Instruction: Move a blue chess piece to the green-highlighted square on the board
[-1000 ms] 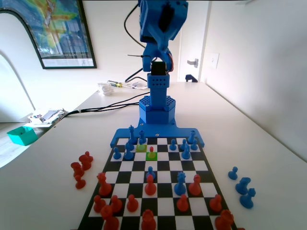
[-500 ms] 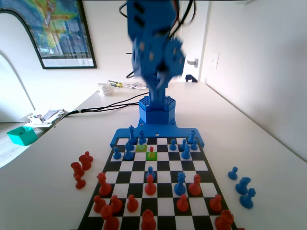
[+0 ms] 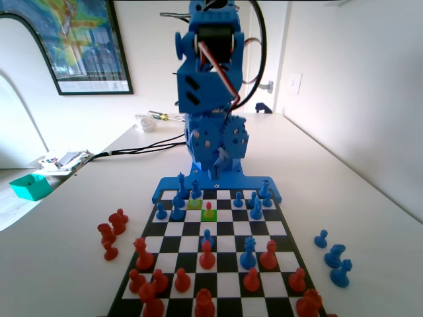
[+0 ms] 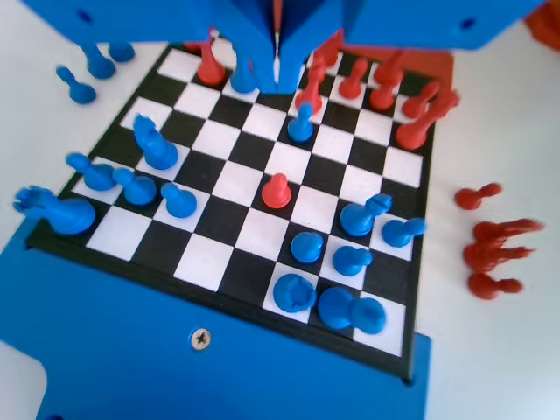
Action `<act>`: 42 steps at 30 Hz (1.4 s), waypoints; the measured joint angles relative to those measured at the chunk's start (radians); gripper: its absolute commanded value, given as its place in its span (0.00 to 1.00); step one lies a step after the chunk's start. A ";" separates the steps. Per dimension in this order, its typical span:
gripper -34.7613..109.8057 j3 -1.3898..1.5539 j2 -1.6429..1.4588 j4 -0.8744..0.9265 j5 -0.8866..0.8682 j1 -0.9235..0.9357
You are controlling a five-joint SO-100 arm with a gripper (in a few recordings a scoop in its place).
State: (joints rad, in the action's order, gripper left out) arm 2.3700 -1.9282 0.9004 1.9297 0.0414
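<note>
The board [image 3: 228, 228] lies before the blue arm. The green-highlighted square [image 3: 204, 216] holds a red pawn [image 3: 209, 210]. One row nearer the arm, a blue chess piece [image 3: 195, 191], a pawn, stands on a lime square [image 3: 192, 205]. My gripper [image 3: 220, 160] hangs low over the board's far edge, above the blue back rows. In the wrist view the gripper [image 4: 276, 66] points down from the top edge. Its jaws are pressed together with nothing between them. Below it on the board [image 4: 236, 184] stand the red pawn [image 4: 276, 190] and the blue pawn [image 4: 307, 246].
Captured red pieces [image 3: 112, 231] lie left of the board and captured blue pieces [image 3: 334, 254] to its right. Other blue pieces [image 3: 254, 206] crowd the far rows and red pieces [image 3: 178, 281] fill the near rows. A teal box [image 3: 30, 186] and cables [image 3: 145, 145] lie at the left.
The arm has swung down from upright and folded forward, bringing the gripper low over the board's far edge. No piece has moved.
</note>
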 measured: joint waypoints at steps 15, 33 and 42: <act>0.34 0.095 0.155 -0.255 -0.043 -0.037; 0.34 0.140 0.155 -0.321 0.049 0.038; 0.34 0.209 0.155 -0.394 0.060 0.040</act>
State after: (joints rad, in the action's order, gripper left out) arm 2.5786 -1.7733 0.5062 1.9896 0.0813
